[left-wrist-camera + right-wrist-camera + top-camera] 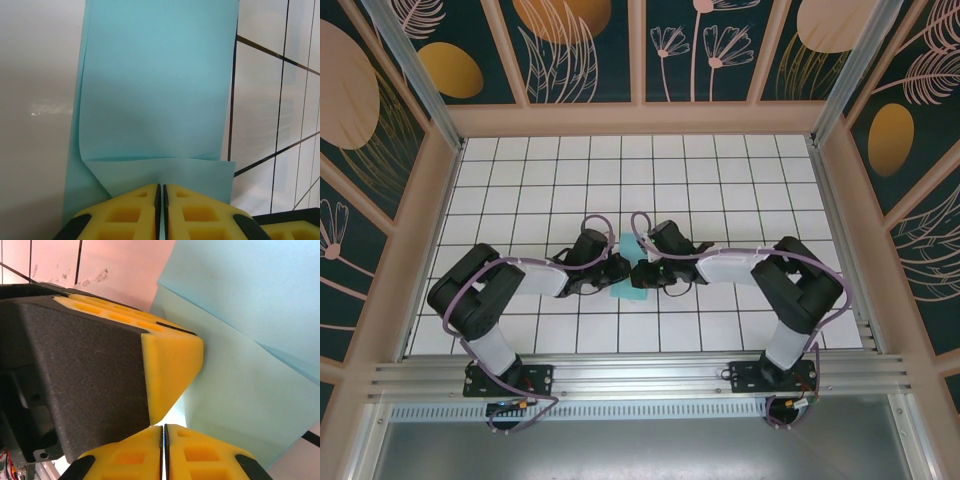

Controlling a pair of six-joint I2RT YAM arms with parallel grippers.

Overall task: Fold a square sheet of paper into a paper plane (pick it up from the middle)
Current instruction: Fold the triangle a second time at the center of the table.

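The square sheet of paper (pixel 631 291) is turquoise and lies folded into a narrow strip on the white tiles at the middle of the table, between the two grippers. In the left wrist view the paper (pixel 155 90) stretches away from me, with a short flap folded over at its near end. My left gripper (pixel 161 186) is slightly open at that flap's edge. My right gripper (pixel 163 427) is slightly open beside the paper (pixel 240 390), tip to tip with the left gripper's yellow finger (pixel 170 365). From above, the left gripper (pixel 618 270) and right gripper (pixel 642 272) almost touch. A paper plane is out of view.
The tiled floor (pixel 640 170) is ringed by patterned walls. An aluminium rail (pixel 640 375) carries both arm bases at the near edge. Both forearms lie low over the tiles, either side of the paper.
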